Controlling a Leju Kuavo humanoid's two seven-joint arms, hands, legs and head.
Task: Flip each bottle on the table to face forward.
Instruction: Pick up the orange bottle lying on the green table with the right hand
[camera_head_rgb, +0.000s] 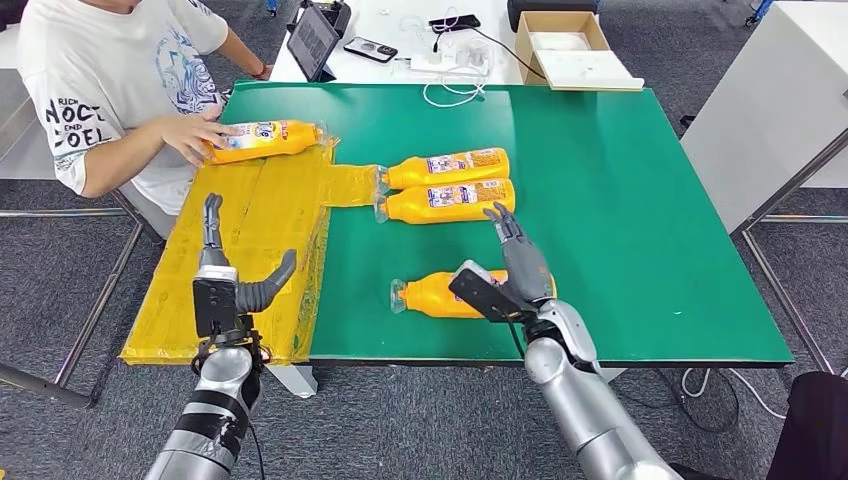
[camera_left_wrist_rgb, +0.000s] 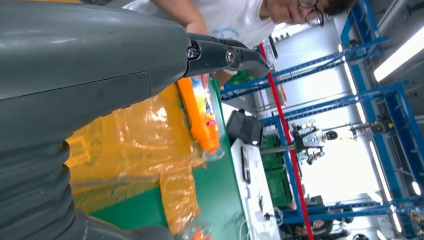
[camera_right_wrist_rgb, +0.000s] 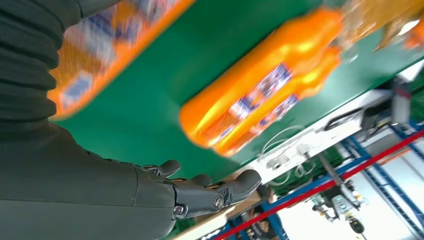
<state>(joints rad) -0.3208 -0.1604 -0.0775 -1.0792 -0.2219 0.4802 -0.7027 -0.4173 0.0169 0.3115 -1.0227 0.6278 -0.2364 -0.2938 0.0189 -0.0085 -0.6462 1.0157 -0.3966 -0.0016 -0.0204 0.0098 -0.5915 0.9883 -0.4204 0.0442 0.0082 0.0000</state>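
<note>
1. Head view: the right hand (camera_head_rgb: 515, 262) hangs over the base end of the nearest orange plastic bottle (camera_head_rgb: 432, 294), which lies on its side on the green counter (camera_head_rgb: 620, 210). Its fingers are stretched out and apart, and they do not touch that bottle. Just beyond the fingertips lie two more orange bottles (camera_head_rgb: 445, 185), side by side and touching, labels up. The left hand (camera_head_rgb: 235, 275) is held spread wide over the crinkled yellow plastic sheet (camera_head_rgb: 255, 235), holding nothing. Well ahead of it a person's hand (camera_head_rgb: 195, 135) rests on a fourth orange bottle (camera_head_rgb: 265, 140) at the sheet's far end.

2. Left wrist view: past the left hand's dark fingertips (camera_left_wrist_rgb: 235, 55), the fourth orange bottle (camera_left_wrist_rgb: 200, 117) lies on the yellow sheet (camera_left_wrist_rgb: 125, 150), with the person beyond it.

3. Right wrist view: the right hand's dark fingers (camera_right_wrist_rgb: 220, 192) are extended and empty. The pair of orange bottles (camera_right_wrist_rgb: 260, 105) lies ahead of them, blurred, on the green counter (camera_right_wrist_rgb: 150, 100). The nearest bottle (camera_right_wrist_rgb: 100, 50) lies beside the wrist.
</note>
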